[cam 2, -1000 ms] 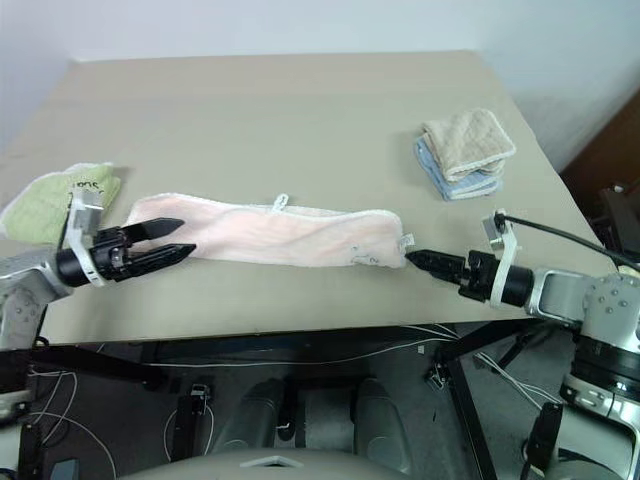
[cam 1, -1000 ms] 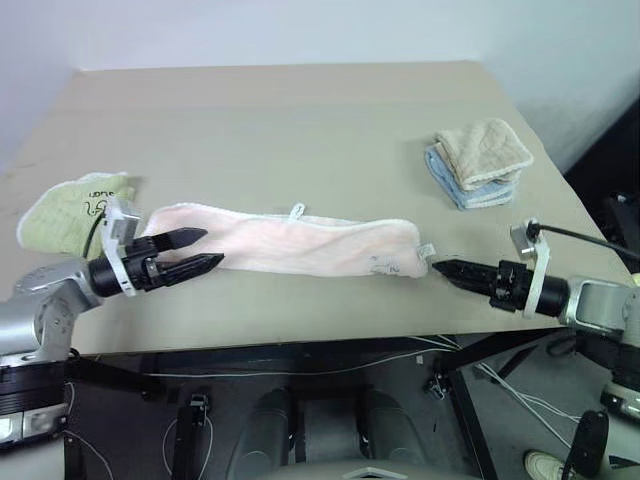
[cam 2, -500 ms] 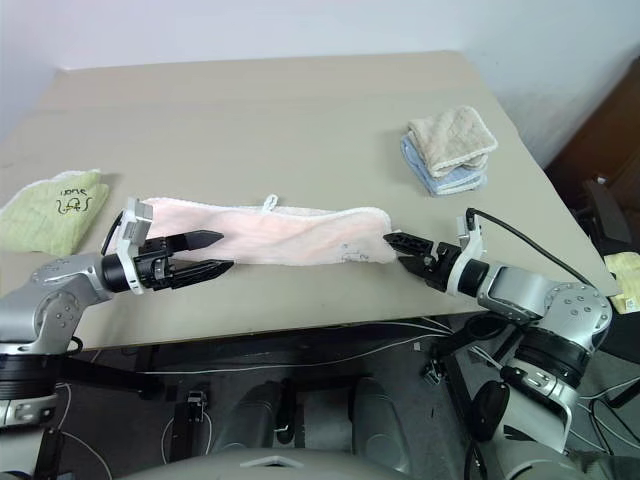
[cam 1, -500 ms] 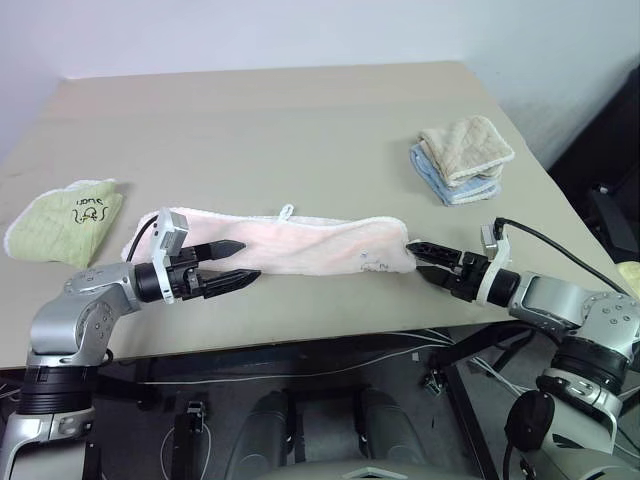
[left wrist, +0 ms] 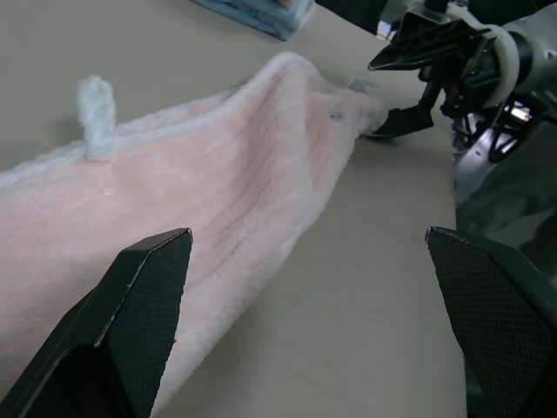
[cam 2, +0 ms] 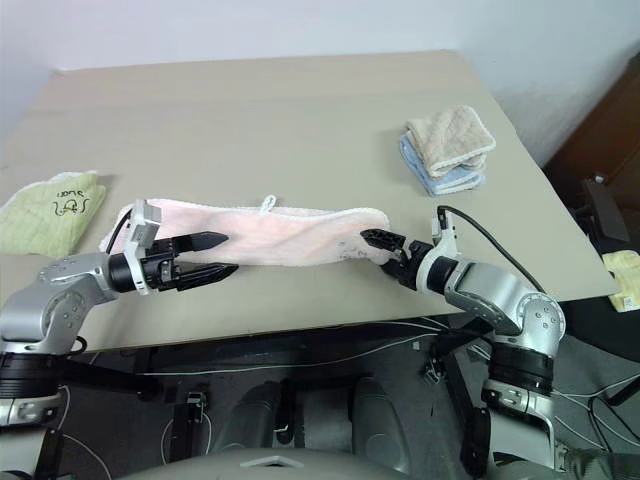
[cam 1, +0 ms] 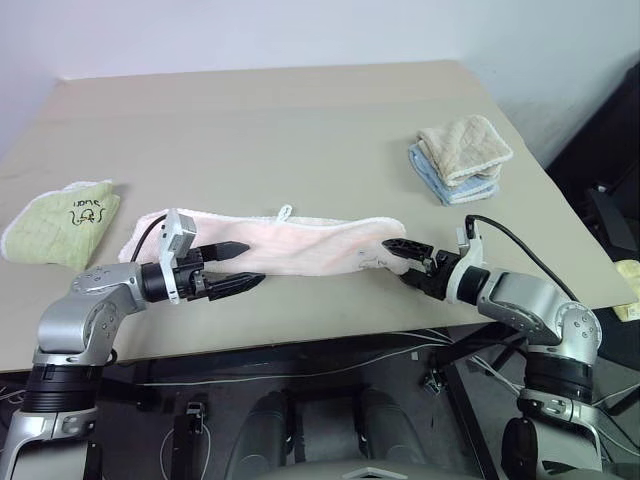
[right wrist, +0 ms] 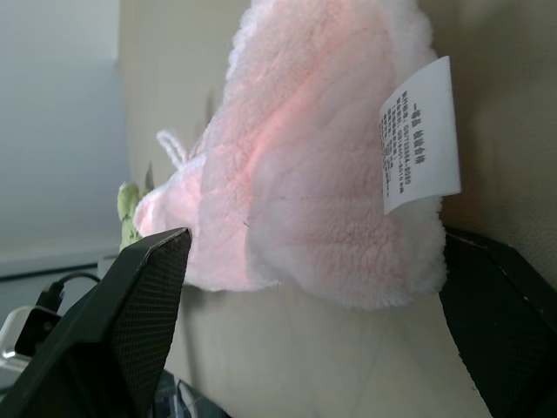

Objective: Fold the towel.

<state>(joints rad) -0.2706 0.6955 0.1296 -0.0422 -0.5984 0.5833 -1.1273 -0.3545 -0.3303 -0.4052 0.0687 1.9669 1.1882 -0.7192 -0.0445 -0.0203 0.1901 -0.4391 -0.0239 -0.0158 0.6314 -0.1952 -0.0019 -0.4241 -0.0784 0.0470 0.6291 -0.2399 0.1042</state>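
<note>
**Towel flat, both grippers at its ends**

Towel [cam 1: 285,245] lies stretched out along the near edge of the counter [cam 1: 300,120], running left to right, its white trim and a small loop on the far side. It rests flat and folded lengthwise, slightly twisted along its length.

Left gripper [cam 1: 232,268] sits at the towel's left end with its fingers spread wide, one above the cloth and one just off its near edge; it grips nothing. In the left wrist view the towel [left wrist: 174,200] runs away between the two spread fingers toward the other arm.

Right gripper [cam 1: 400,258] is at the towel's right end, fingers apart, with the corner and its white label [right wrist: 418,135] lying between them (whether the tips touch the cloth I cannot tell).

Green cloth [cam 1: 62,218] lies near the counter's left edge, just beyond the left arm. Stack of beige and blue cloths [cam 1: 462,160] sits well apart at the far right.
</note>
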